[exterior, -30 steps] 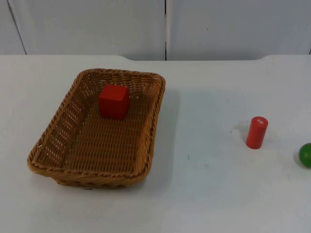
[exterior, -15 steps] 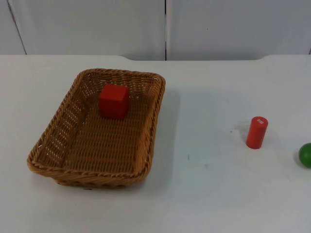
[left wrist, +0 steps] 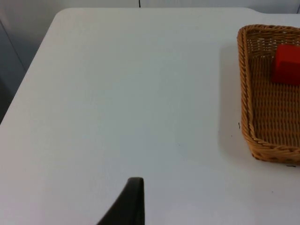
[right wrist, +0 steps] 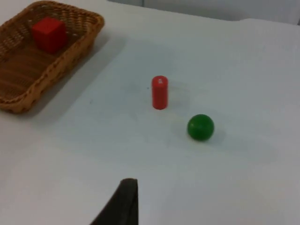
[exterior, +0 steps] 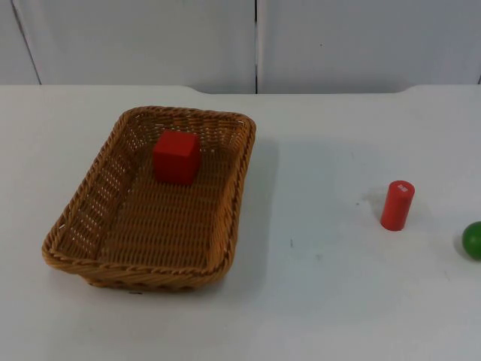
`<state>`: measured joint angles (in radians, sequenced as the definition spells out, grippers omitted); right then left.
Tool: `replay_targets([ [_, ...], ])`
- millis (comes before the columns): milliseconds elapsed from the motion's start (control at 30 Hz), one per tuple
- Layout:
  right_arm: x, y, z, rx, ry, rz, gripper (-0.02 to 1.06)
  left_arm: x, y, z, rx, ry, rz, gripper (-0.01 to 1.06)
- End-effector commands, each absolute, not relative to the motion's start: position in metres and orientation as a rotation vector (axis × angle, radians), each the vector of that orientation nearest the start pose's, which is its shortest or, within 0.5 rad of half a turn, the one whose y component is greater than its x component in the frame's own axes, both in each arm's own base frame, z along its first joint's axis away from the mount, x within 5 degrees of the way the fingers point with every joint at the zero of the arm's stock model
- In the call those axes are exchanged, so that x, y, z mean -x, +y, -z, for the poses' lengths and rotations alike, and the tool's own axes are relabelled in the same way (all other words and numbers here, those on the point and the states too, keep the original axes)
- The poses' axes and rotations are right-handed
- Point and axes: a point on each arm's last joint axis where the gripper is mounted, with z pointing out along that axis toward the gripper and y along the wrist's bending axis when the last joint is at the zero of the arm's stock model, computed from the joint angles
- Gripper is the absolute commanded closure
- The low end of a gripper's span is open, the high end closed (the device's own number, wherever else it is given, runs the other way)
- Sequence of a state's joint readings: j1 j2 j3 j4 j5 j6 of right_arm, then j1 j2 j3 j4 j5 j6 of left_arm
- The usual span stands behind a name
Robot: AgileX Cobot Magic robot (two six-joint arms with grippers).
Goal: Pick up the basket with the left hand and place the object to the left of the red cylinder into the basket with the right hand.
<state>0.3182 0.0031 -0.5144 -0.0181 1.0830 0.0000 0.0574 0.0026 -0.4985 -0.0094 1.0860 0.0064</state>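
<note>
one red cube (exterior: 176, 156) inside basket (exterior: 83, 263), tools apart

No readable text, brand or number appears on anything here. The red cylinder (exterior: 397, 205) carries a small pale mark on its top face, possibly a sticker or label, but its characters cannot be made out in either the top view or the right wrist view (right wrist: 160, 92).
</note>
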Motion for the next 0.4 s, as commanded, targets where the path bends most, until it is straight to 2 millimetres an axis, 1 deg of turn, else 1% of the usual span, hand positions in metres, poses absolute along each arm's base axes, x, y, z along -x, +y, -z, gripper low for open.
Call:
replay_targets([
  [0,0.0068,-0.0032,-0.2801,0.287,2.029,-0.142,-0.01,0.0047,-0.0009,-0.2742,0.062,2.065,-0.029,0.00],
  [167,0.0070,-0.0026,-0.2801,0.200,2.037,-0.088,-0.01,0.0047,-0.0009,-0.2742,0.062,2.065,-0.029,0.00],
  [367,0.0072,-0.0022,-0.2801,0.139,2.042,-0.051,-0.01,0.0047,-0.0009,-0.2742,0.062,2.065,-0.029,0.00],
])
